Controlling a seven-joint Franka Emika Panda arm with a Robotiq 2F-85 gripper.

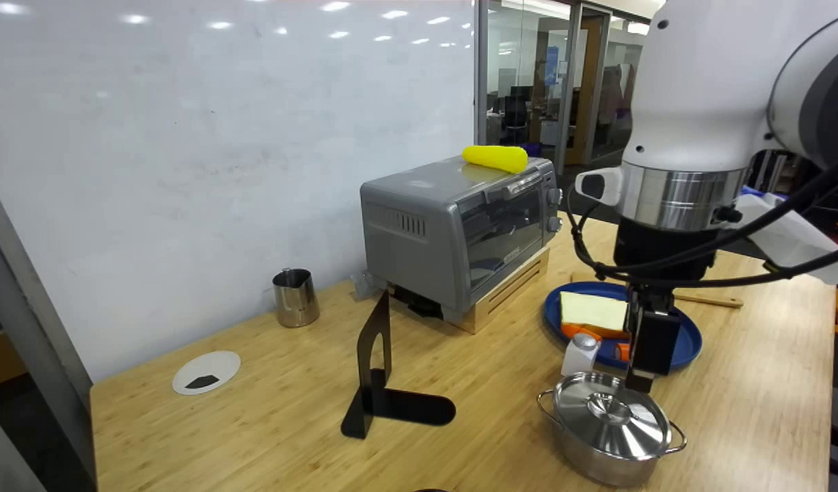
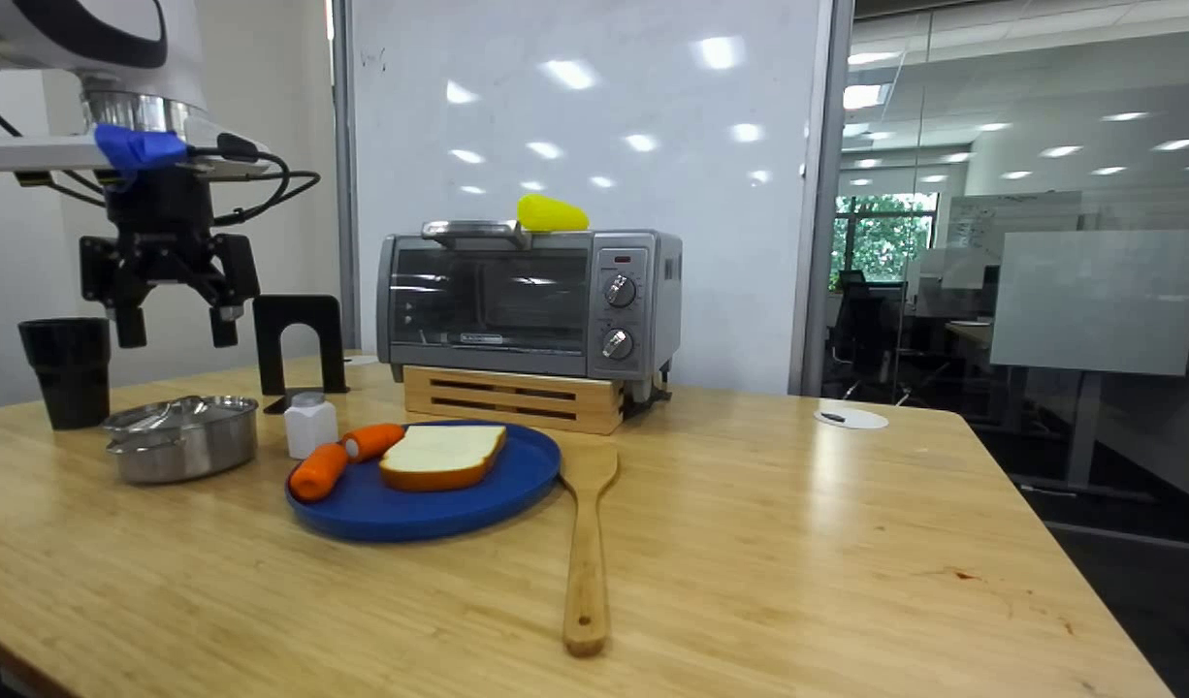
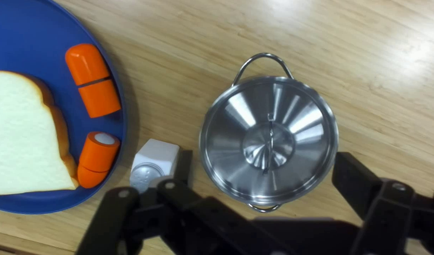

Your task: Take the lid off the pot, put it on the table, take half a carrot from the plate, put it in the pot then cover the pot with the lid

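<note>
gripper (image 3: 263,161) foremost in the wrist view, gaping, unladen; beneath, lid (image 3: 263,143) seated on pot (image 2: 192,456), three o'clock from plate (image 3: 29,39). probably light, stiff, slippery: pinch thin handle (image 3: 271,137) from nine and three o'clock.

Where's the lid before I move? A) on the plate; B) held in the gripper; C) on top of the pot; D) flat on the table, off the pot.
C: in both exterior views the lid sits on the pot, below the open gripper.
</note>
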